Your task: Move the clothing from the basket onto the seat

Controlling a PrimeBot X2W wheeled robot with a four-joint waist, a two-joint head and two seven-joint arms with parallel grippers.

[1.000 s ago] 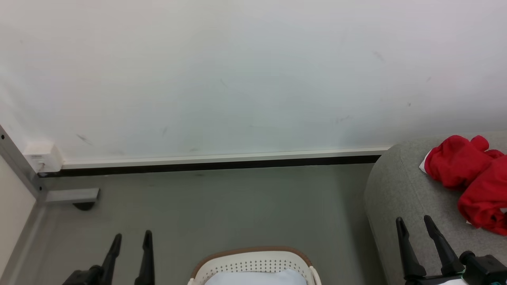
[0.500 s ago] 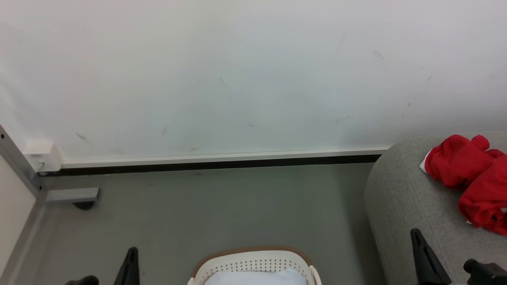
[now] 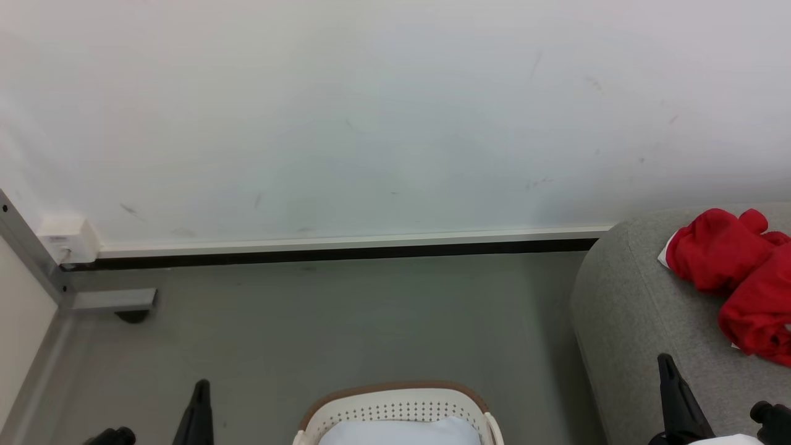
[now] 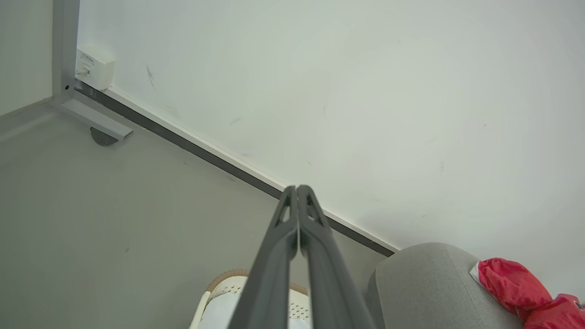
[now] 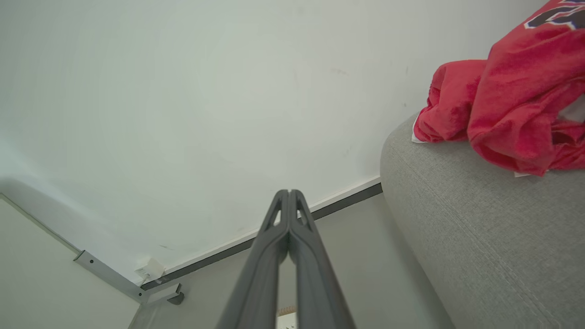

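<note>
Your head view has the clothing [image 3: 729,272] lying on the seat [image 3: 624,321] at right, with the basket [image 3: 395,409] low in the middle. Your left wrist view shows the left gripper [image 4: 297,189] with jaws pressed together. Your right wrist view shows the right gripper [image 5: 289,193] likewise, jaws together.

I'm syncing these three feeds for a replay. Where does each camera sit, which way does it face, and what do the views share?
Head view: on the head, facing forward and down at wall, floor, basket and seat; left gripper lower left, right gripper lower right.
Left wrist view: on the left wrist, looking along its shut fingers toward the wall.
Right wrist view: on the right wrist, along its shut fingers, wall ahead.
Shared: all three show the clothing on the seat.
</note>
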